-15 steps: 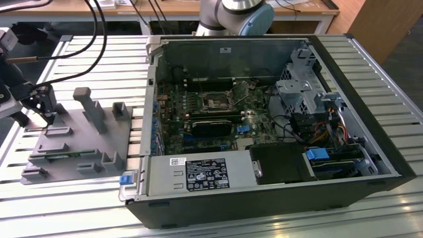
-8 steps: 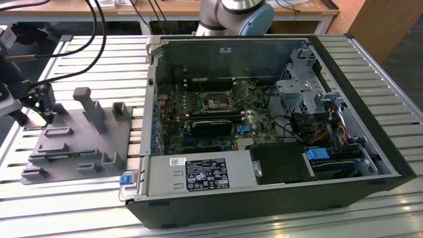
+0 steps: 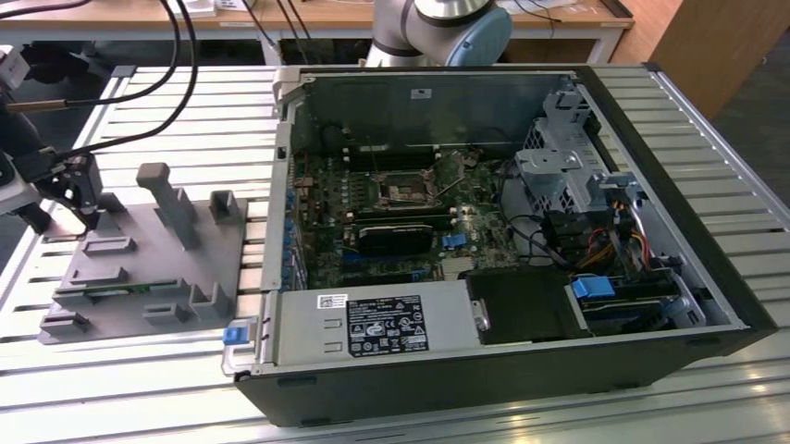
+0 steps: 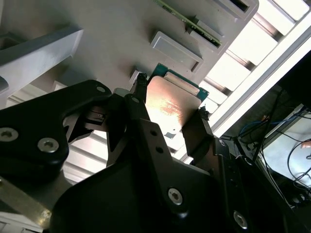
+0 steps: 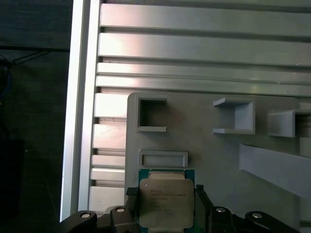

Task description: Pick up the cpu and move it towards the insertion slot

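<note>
Gripper (image 4: pixel 171 99), pointing down, clamps the cpu (image 5: pixel 165 201) (over grey fixture (image 5: pixel 204 155)).

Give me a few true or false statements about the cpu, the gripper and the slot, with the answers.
1. The gripper has a finger on each side of the cpu. True.
2. The cpu sits in the slot. False: it is over the grey plate, outside the case.
3. The case lies open, with the board showing. True.
4. The gripper is inside the case. False: it is over the plate, at the exterior view's left.
</note>
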`<action>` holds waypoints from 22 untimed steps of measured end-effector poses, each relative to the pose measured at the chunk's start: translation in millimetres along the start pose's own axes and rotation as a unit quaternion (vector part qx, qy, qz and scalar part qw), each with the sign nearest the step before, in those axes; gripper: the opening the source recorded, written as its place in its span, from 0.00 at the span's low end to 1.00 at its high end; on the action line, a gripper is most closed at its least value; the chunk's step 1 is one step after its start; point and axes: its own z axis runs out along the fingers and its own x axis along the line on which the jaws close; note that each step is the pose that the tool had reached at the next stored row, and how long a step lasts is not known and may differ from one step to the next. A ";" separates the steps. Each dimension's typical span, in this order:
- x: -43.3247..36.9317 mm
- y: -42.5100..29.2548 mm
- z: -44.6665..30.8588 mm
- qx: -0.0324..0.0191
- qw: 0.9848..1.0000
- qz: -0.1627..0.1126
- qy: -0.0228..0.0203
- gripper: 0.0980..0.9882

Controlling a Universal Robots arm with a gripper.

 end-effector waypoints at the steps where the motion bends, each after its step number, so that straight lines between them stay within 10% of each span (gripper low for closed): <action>1: 0.0 0.1 -0.3 0.000 1.000 0.000 0.000 0.50; 22: 0.0 0.8 -9.1 0.000 1.000 0.000 0.000 0.50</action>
